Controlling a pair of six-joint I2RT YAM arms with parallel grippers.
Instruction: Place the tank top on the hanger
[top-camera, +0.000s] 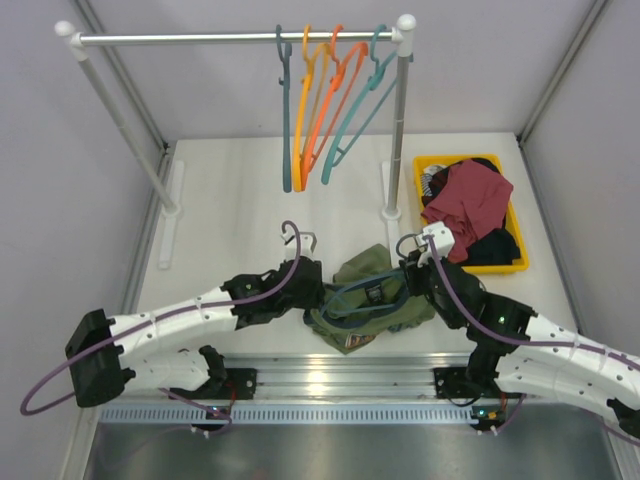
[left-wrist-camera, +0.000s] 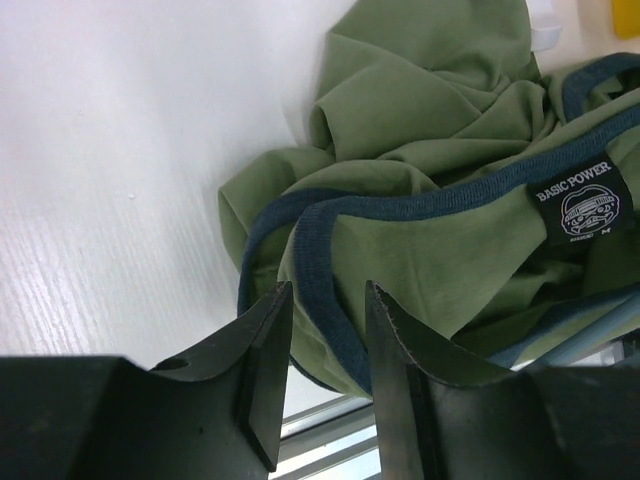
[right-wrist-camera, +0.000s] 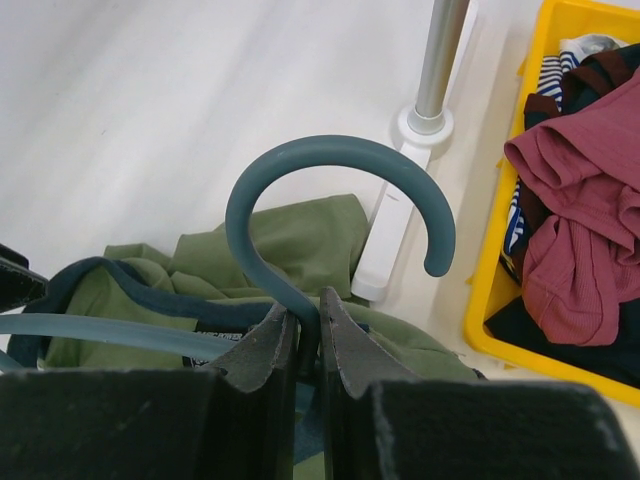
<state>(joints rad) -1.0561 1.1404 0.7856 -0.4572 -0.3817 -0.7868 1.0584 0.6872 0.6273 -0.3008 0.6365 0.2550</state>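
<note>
From above, the crumpled olive-green cloth tank top (top-camera: 368, 264) lay on the white table (top-camera: 230, 220) between the arms, with the thin slate-teal plastic hanger (top-camera: 350, 292) across it. The left wrist view showed the left gripper (left-wrist-camera: 328, 300) with its fingers apart over the dark trim (a black label sat nearby). The right wrist view showed the right gripper (right-wrist-camera: 308, 322) squeezing the hanger's neck.

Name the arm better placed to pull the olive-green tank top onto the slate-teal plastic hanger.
Left: the left gripper, open, straddles the tank top's dark trim; the right gripper clamps the hanger's neck.
</note>
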